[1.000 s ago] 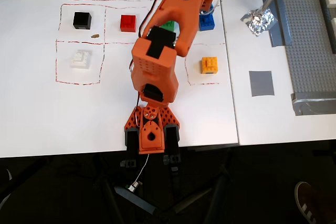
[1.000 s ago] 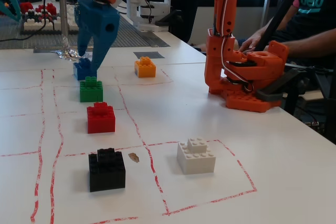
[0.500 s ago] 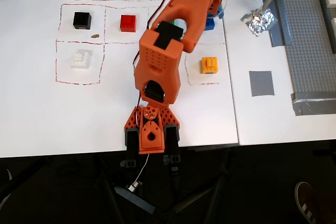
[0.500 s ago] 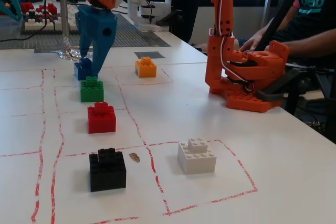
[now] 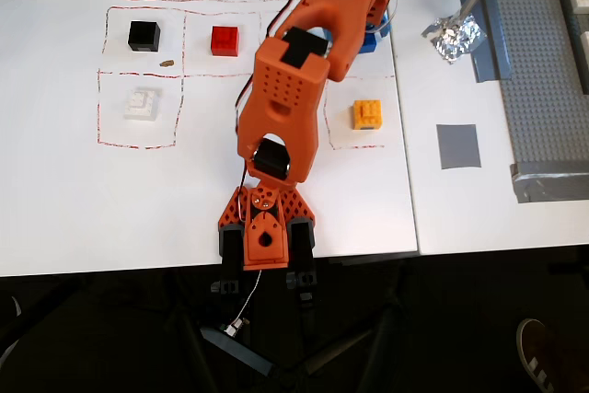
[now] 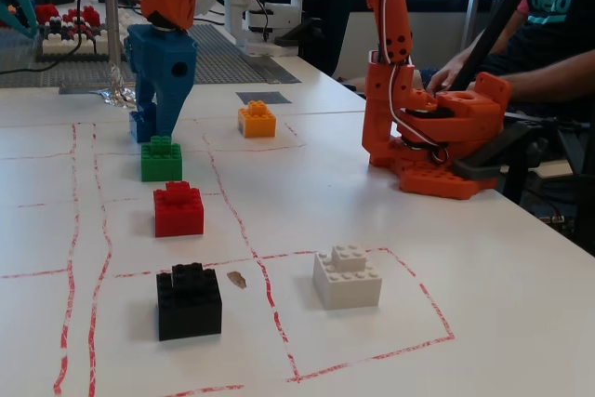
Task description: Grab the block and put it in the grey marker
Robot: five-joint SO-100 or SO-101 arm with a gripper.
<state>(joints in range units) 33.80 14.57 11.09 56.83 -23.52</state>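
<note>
The blue block (image 6: 139, 125) stands on the white table at the far end of a row of bricks. In the overhead view only a blue edge of the block (image 5: 372, 42) shows beside the orange wrist. My blue gripper (image 6: 156, 127) points straight down over it, open, with its fingers low on either side of the block and the tips near the table. Blue on blue hides whether the pads touch it. The grey marker (image 5: 457, 145) lies flat to the right, beyond the table seam, and it shows far back as a grey marker (image 6: 263, 98) in the fixed view.
A green block (image 6: 161, 158), a red block (image 6: 178, 210) and a black block (image 6: 189, 301) line up in front of the blue one. An orange-yellow block (image 5: 367, 114) sits between the arm and the marker. Crumpled foil (image 5: 453, 36) and a studded baseplate (image 5: 543, 62) lie at the right.
The arm has stretched further out and the gripper has dropped from above the blue block down around it. The blocks have not moved.
</note>
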